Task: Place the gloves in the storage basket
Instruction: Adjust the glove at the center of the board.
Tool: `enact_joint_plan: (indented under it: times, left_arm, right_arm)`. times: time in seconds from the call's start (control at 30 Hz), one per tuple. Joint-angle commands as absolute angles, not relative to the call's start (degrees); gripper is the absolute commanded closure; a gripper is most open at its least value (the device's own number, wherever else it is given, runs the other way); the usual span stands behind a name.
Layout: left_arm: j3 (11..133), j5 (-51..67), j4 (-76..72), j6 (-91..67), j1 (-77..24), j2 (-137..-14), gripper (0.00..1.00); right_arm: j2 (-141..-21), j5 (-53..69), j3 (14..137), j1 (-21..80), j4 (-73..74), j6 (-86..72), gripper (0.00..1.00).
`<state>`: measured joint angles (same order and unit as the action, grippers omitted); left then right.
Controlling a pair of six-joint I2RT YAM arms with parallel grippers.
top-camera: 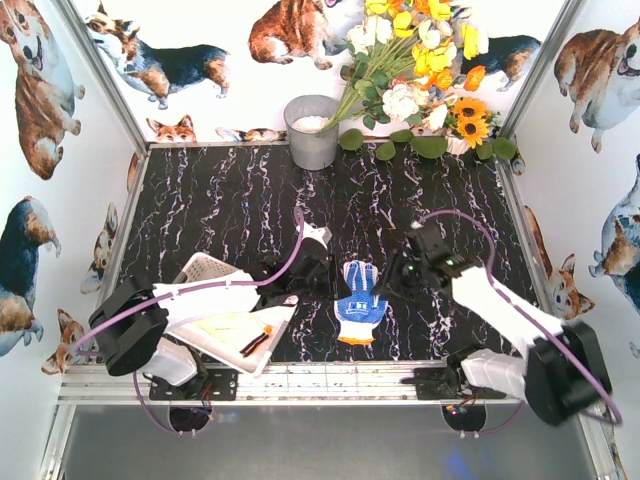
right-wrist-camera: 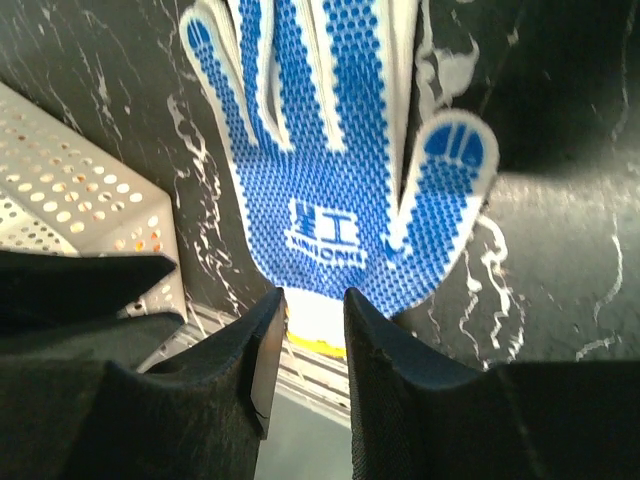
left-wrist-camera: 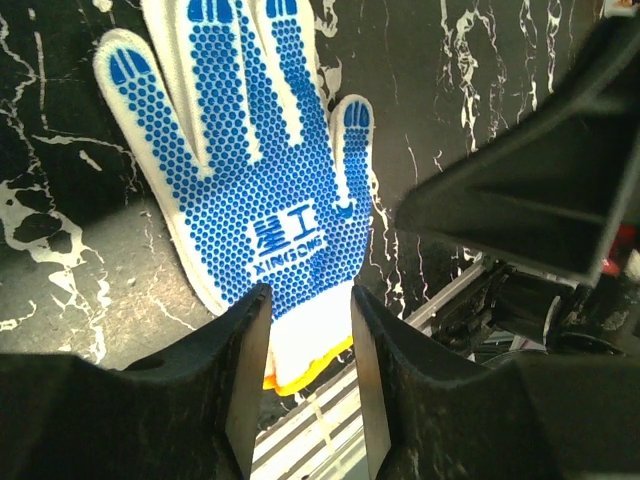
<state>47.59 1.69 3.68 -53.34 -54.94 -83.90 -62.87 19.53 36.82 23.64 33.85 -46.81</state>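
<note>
Blue-dotted glove (top-camera: pixel 358 290) looks limp and light, so we favour pinching its cuff (left-wrist-camera: pixel 300 342), while left end effector (left-wrist-camera: pixel 308 292) and right end effector (right-wrist-camera: pixel 312 295) stand parted, empty.

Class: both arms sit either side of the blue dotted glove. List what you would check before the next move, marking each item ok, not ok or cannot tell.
1. Blue dotted glove lies flat on the table, nothing on top of it: ok.
2. Left end effector is open and holds nothing: ok.
3. Right end effector is open and holds nothing: ok.
4. This glove is in the storage basket: not ok, it lies on the table beside it.
5. Basket has room: cannot tell, the left arm covers much of it.
6. Way from glove to basket is free: probably not ok, the left end effector sits between them.
</note>
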Motion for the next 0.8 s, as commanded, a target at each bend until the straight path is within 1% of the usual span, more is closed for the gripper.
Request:
enact_joint_plan:
  times: [0.0, 0.2, 0.37, 0.57, 0.77]
  left_arm:
    - [46.23, 4.26, -1.42, -53.5, -55.44, -85.33, 0.7]
    - [43.96, 6.99, -8.87, -55.82, -55.87, -87.57, 0.77]
    - [43.77, 7.83, -11.82, -56.35, -56.16, -90.38, 0.8]
    - [43.77, 9.03, -13.58, -56.73, -56.33, -93.8, 0.82]
    - [39.86, 9.17, -14.74, -56.98, -56.34, -96.95, 0.83]
  right_arm:
    - [-71.12, 21.4, 42.94, 23.3, 26.94, -44.51, 0.68]
    - [-82.68, 22.45, 48.39, 23.05, 21.05, -43.63, 0.72]
    - [-89.75, 22.8, 51.85, 22.85, 18.51, -43.21, 0.74]
    - [-95.04, 22.57, 54.19, 22.68, 17.47, -42.71, 0.76]
    - [-97.62, 23.67, 54.87, 22.68, 15.91, -42.96, 0.79]
